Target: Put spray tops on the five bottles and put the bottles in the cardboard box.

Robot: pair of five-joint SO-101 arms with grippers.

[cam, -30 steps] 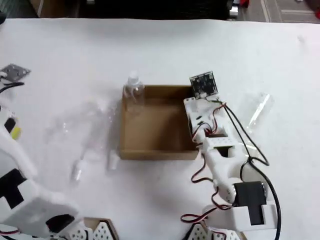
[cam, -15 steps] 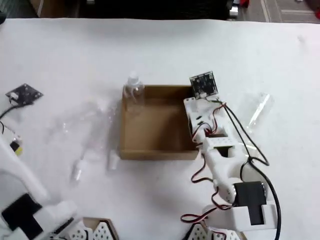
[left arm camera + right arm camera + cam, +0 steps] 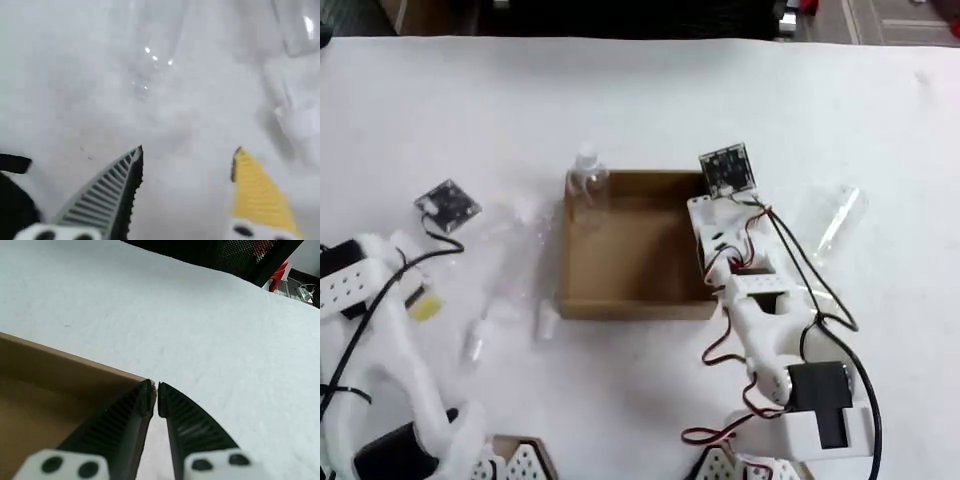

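Cardboard box (image 3: 630,305), bottle (image 3: 588,185) at corner, left pincer (image 3: 188,148) released, right pincer (image 3: 155,385) clenched.

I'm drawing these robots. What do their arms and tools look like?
The left arm and right arm are white with black motors; the right carries red and black cables. The left tool has one grey ribbed finger, one yellow; the right tool, two black ribbed ones.

The cardboard box (image 3: 635,306) sits mid-table. One spray-topped bottle (image 3: 587,182) stands at its far left corner. Several bottles (image 3: 510,248) lie on the table (image 3: 650,90) left of the box, and another bottle (image 3: 835,222) lies right of it. The right gripper (image 3: 154,393) is at the box's far right corner.
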